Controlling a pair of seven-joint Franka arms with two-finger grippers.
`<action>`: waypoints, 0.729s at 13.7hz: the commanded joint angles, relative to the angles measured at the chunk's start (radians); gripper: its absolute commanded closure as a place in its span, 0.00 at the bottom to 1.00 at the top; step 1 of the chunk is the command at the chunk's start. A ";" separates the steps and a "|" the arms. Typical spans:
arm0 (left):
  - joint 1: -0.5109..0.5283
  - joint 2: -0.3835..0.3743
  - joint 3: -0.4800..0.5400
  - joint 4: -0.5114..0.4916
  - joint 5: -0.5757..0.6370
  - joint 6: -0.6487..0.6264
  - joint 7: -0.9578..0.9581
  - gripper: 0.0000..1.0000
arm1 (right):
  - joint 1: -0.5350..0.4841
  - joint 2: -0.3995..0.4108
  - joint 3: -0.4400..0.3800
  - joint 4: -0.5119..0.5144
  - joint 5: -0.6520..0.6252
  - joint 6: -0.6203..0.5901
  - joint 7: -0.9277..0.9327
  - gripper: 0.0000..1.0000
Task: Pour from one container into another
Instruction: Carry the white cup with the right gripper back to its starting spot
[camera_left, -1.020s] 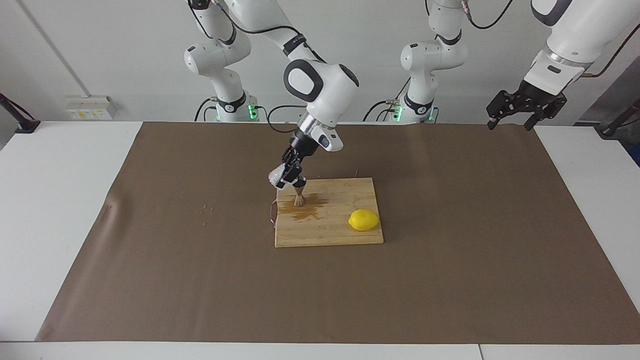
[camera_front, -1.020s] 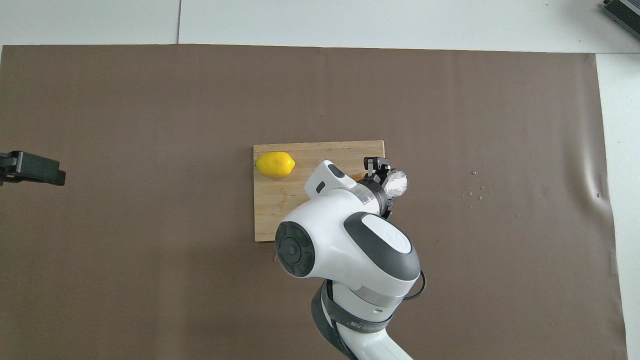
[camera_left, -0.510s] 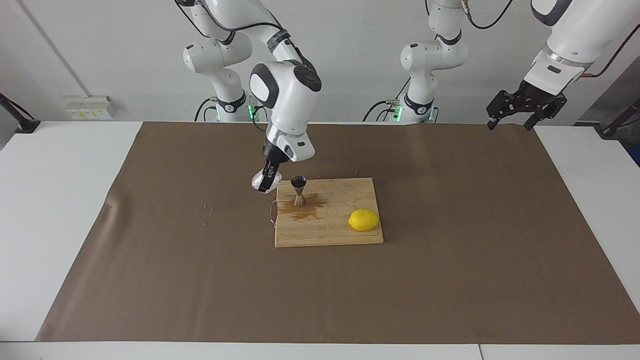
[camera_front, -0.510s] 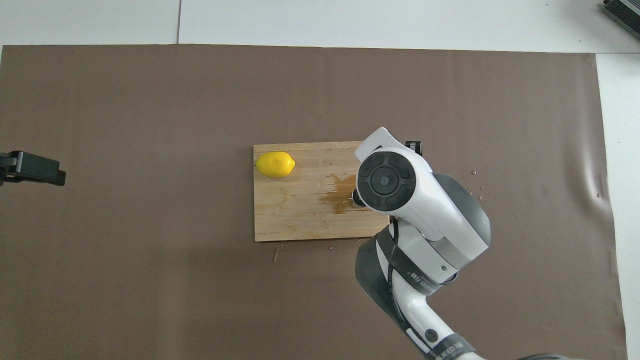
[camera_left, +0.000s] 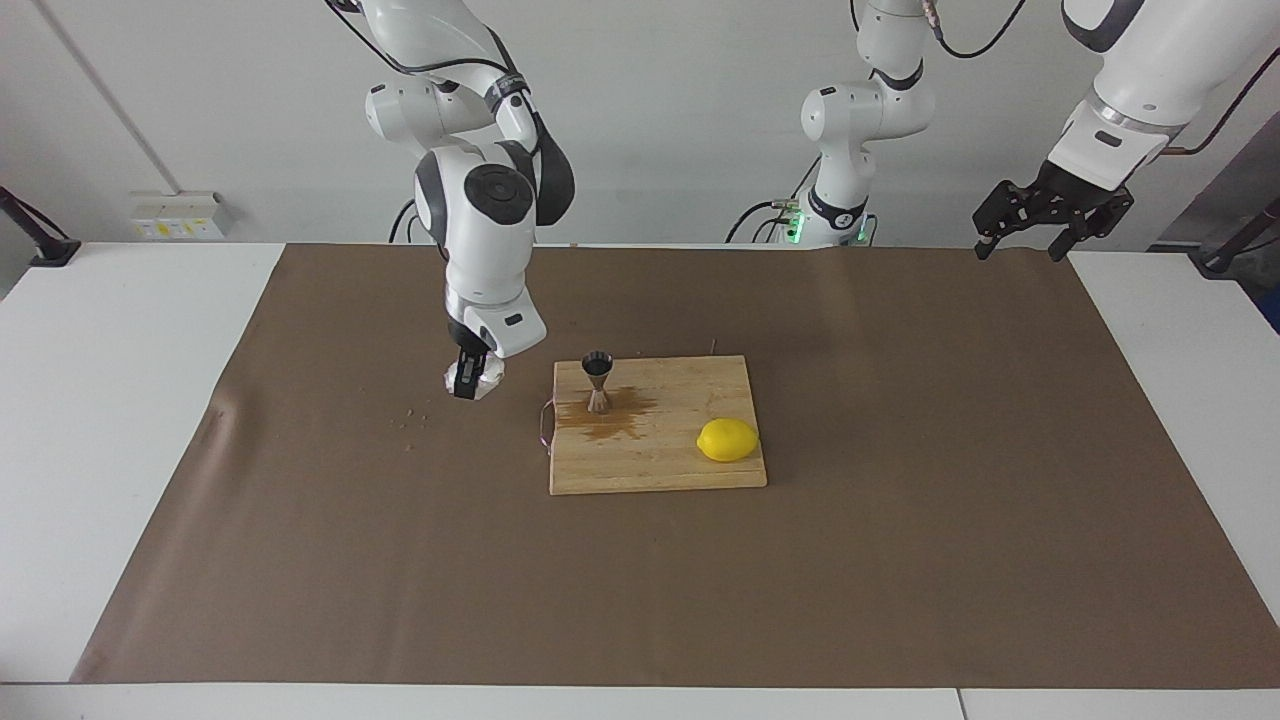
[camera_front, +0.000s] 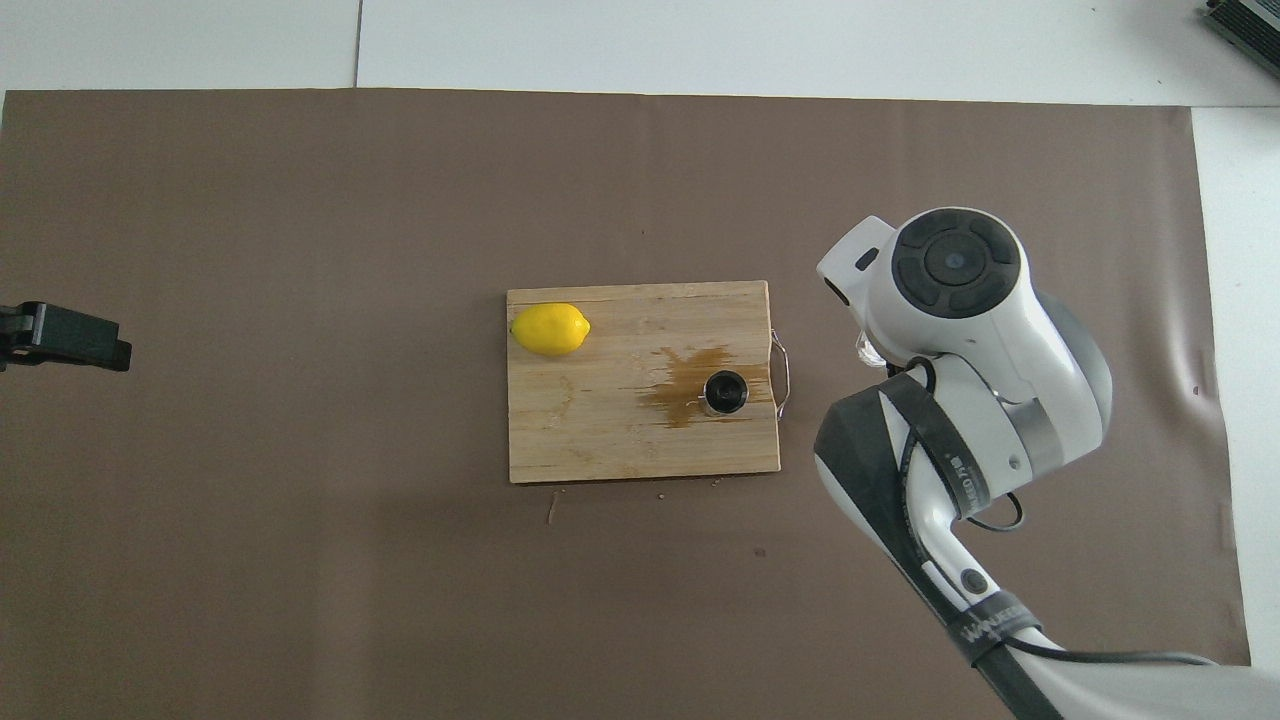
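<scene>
The steel jigger (camera_left: 598, 383) stands upright on the wooden cutting board (camera_left: 660, 465), dark inside, at the board's end toward the right arm; it also shows in the overhead view (camera_front: 724, 392). My right gripper (camera_left: 468, 381) is shut on the translucent crinkled cup (camera_left: 489, 378), low over the brown mat beside the board, toward the right arm's end. I cannot tell whether the cup touches the mat. In the overhead view the arm hides nearly all of the cup. My left gripper (camera_left: 1022, 248) waits open and empty, raised at the left arm's end of the table.
A brown wet stain (camera_left: 610, 420) spreads on the board around the jigger. A yellow lemon (camera_left: 727, 440) lies on the board's other end. Small crumbs (camera_left: 412, 418) lie on the brown mat (camera_left: 900, 500) near the cup.
My right gripper has swung the cup away from above the jigger, off the board and down over the mat toward the right arm's end. The left arm has not moved.
</scene>
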 joint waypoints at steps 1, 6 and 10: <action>0.004 -0.028 0.000 -0.032 -0.008 0.010 0.003 0.00 | -0.100 -0.016 0.012 -0.069 0.099 0.104 -0.176 1.00; 0.004 -0.028 0.000 -0.032 -0.008 0.010 0.003 0.00 | -0.263 -0.046 0.012 -0.209 0.271 0.260 -0.506 1.00; 0.004 -0.028 0.000 -0.032 -0.008 0.010 0.003 0.00 | -0.365 -0.042 0.011 -0.283 0.402 0.345 -0.717 1.00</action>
